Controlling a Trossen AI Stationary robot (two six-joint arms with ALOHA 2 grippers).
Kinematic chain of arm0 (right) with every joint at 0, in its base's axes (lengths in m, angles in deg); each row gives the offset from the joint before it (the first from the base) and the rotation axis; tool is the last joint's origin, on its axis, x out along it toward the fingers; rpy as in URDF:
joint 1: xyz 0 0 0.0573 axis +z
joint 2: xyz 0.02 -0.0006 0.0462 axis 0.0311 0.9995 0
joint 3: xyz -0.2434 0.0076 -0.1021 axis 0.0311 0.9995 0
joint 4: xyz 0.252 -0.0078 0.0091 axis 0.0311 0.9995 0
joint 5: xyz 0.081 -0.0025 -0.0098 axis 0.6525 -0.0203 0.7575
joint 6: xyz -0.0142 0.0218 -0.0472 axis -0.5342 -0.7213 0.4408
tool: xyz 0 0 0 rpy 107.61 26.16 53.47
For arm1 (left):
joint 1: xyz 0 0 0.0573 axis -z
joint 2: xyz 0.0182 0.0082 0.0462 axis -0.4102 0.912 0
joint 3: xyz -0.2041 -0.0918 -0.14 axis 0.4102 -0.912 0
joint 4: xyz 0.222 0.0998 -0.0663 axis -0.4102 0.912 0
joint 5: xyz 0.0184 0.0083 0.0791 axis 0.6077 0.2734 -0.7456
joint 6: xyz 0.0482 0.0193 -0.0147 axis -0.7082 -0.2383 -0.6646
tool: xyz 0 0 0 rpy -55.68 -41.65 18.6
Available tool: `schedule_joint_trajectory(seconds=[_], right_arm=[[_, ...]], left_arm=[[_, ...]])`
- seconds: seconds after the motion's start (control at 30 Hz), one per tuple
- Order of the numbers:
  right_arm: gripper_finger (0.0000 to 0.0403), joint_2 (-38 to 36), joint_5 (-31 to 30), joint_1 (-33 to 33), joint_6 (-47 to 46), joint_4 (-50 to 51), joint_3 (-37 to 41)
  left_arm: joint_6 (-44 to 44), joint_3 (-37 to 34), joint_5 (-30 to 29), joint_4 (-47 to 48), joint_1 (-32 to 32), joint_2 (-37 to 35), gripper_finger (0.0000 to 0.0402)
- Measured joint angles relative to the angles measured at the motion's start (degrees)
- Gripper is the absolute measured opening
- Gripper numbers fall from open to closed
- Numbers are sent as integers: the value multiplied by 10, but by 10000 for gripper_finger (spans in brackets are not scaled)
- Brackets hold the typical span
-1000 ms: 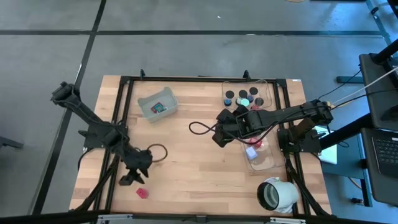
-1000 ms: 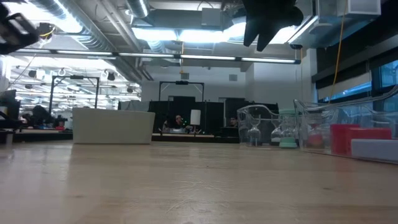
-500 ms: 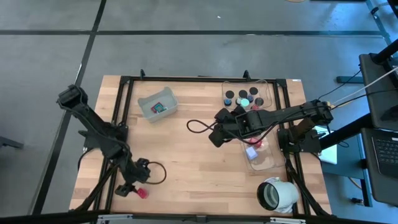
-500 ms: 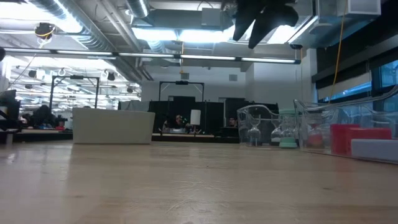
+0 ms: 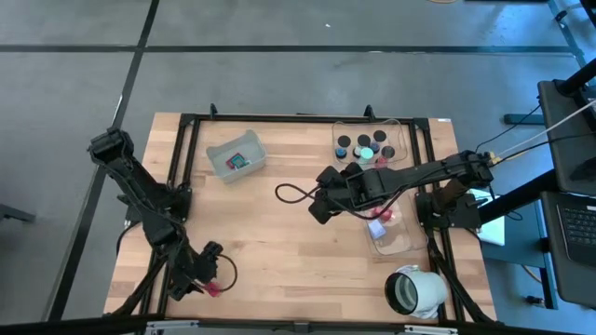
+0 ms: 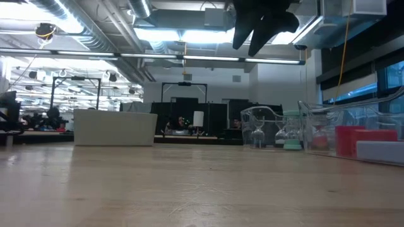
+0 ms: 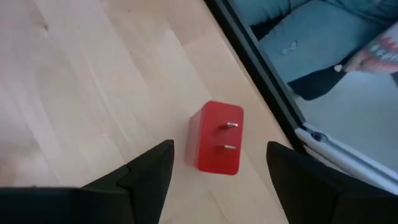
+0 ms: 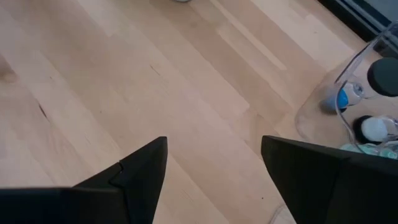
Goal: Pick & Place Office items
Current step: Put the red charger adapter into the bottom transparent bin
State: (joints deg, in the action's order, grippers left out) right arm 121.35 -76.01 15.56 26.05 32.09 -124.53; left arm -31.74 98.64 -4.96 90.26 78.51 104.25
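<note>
A red block [image 7: 216, 137] with two metal prongs lies on the wood near the table's near left edge, also in the high view [image 5: 214, 289]. My left gripper [image 7: 217, 180] hovers open just above it, one finger on either side, touching nothing. My right gripper [image 8: 214, 168] is open and empty over the table's middle [image 5: 318, 207]. The clear tray [image 5: 372, 126] holds black caps and teal bits [image 5: 365, 152], with a red piece [image 5: 382, 213] and a lavender cube [image 5: 376, 228] in another clear tray nearer the near edge. The grey tray [image 5: 235, 155] holds a teal and a red bit.
A big white hollow cylinder [image 5: 414, 291] lies at the near right corner. A black frame rail [image 7: 261, 81] runs along the table edge close to the red block. Bare wood [image 5: 279, 251] spans the middle of the table.
My left gripper has moved toward the table's near edge and come over the red block. My right gripper has drifted slightly toward the table's left. The objects have stayed where they were.
</note>
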Motion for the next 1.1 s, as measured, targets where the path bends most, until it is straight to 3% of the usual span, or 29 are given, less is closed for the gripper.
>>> schedule_joint_trajectory(seconds=[0.33, 0.77, 0.93, 1.1], right_arm=[[263, 0, 9, 0, 1, -3, 0], [263, 0, 11, 0, 1, -5, 0], [263, 0, 11, 0, 1, -6, 0], [263, 0, 11, 0, 1, -7, 0]], left_arm=[[-44, 0, -71, -6, 28, 8, 253], [-76, 0, -68, -63, 35, 96, 249], [-47, 0, -52, -62, 36, 96, 217], [-42, 0, -48, -62, 38, 96, 152]])
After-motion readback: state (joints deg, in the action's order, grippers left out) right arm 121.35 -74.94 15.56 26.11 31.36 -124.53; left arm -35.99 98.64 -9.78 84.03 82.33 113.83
